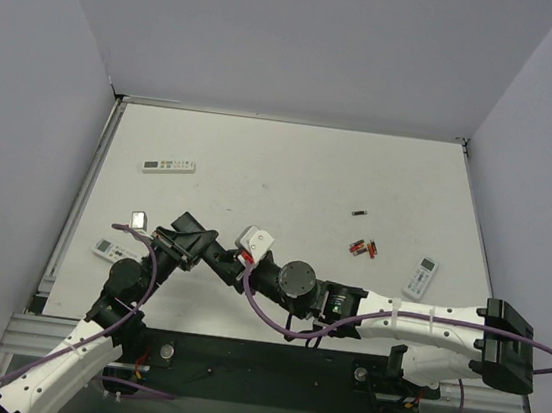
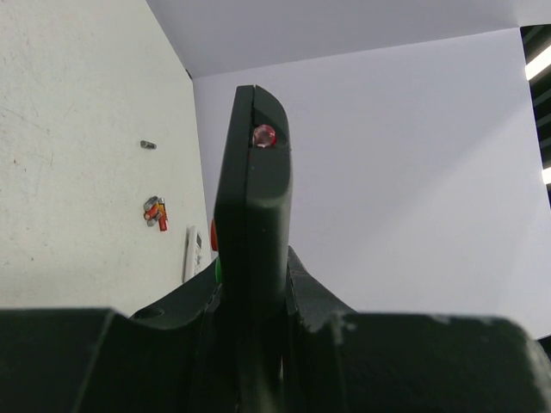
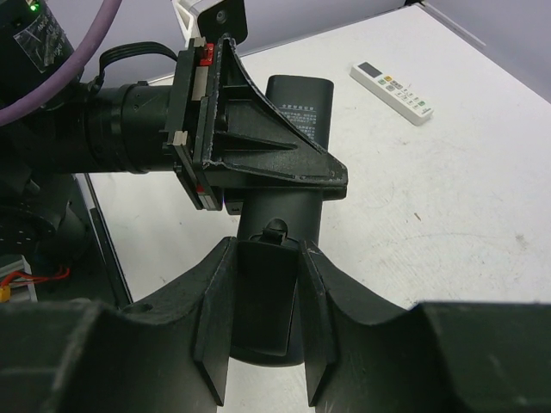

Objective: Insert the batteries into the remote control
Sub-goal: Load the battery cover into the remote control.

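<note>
My left gripper (image 2: 252,297) clamped on the remote (image 2: 250,189) back side up, my right gripper (image 3: 265,251) pinching its end, batteries (image 1: 362,246) loose on the table (image 1: 291,163)

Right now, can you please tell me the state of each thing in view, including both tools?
remote control: held between both tools, back side towards the right wrist camera.
left tool: shut on the remote control.
right tool: shut on the remote control's near end.
batteries: loose in a cluster on the table.
dark battery: lying alone.
long white remote: lying flat, buttons up.
small white remote: lying flat, untouched.
</note>
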